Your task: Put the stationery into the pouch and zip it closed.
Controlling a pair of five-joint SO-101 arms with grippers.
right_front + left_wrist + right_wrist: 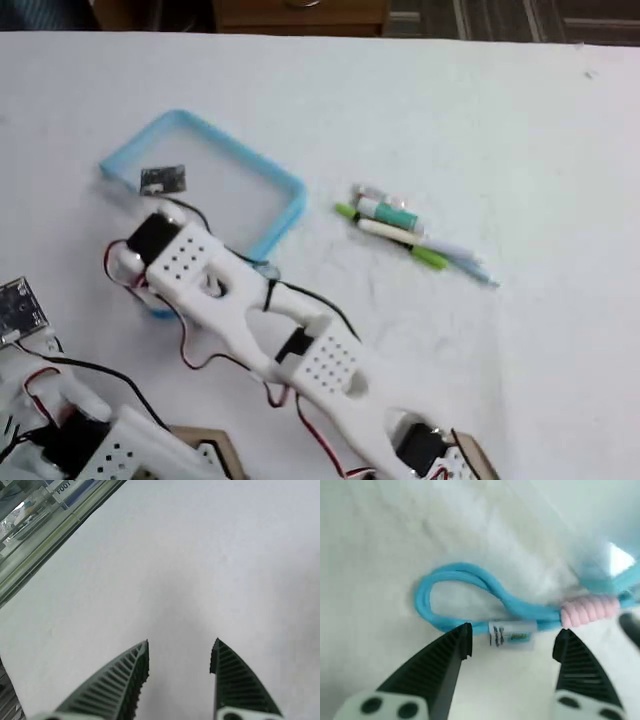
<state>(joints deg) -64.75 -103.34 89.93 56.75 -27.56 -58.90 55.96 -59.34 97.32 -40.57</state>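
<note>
The clear pouch [215, 185] with a light blue border lies flat at the left centre of the white table. Its blue cord zipper pull [450, 580], with a pink bead [587, 612] and a small label, lies on the cloth. My right gripper [514, 637] hovers open just over that cord, one finger on each side of the label. The right arm [250, 310] stretches from the front edge to the pouch's near corner. The stationery [410, 230], pens and a glue stick, lies in a bundle to the right of the pouch. My left gripper [180, 655] is open over bare cloth.
The left arm [60, 420] sits folded at the front left corner beside a circuit board [20, 308]. Red and black cables trail along the right arm. Wooden furniture [300, 15] stands beyond the table's far edge. A shelf [45, 510] stands past the table's edge.
</note>
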